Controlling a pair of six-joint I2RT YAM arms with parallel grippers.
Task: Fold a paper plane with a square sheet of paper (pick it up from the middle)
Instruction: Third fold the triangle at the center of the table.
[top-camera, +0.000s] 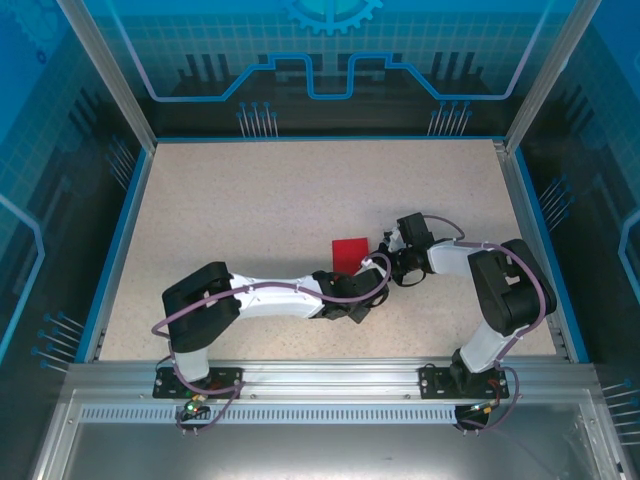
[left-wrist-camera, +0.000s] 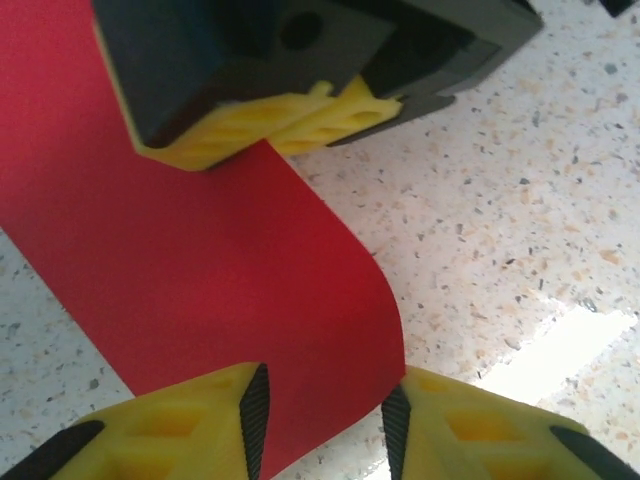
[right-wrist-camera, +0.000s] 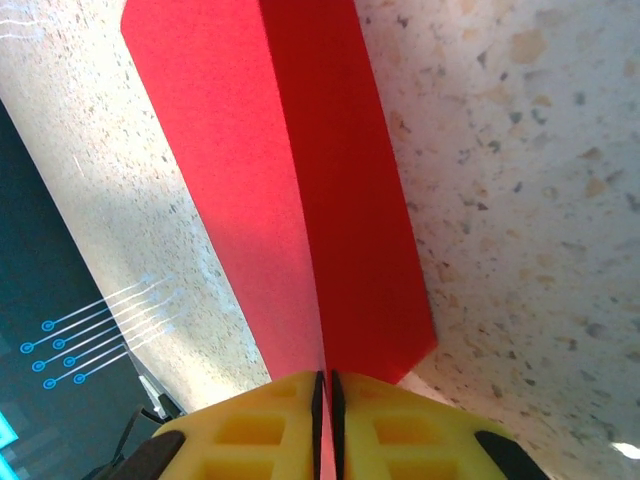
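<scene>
Now my right fingers (right-wrist-camera: 250, 425) pinch the red sheet (right-wrist-camera: 300, 200) at its edge.
I see left fingers (left-wrist-camera: 180, 425) spread over it.

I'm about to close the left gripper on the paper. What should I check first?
1. Right gripper shut on paper: ok.
2. Left gripper open: ok, jaws apart.
3. Paper edge in the left gripper's gap: ok in the left wrist view.
4. Grippers apart from each other: ok, a stretch of paper lies between them.
5. Fold line sharply creased: cannot tell; the right wrist view shows a bend line along the paper.
6. Paper flat on the table: not ok, it bows upward.
</scene>
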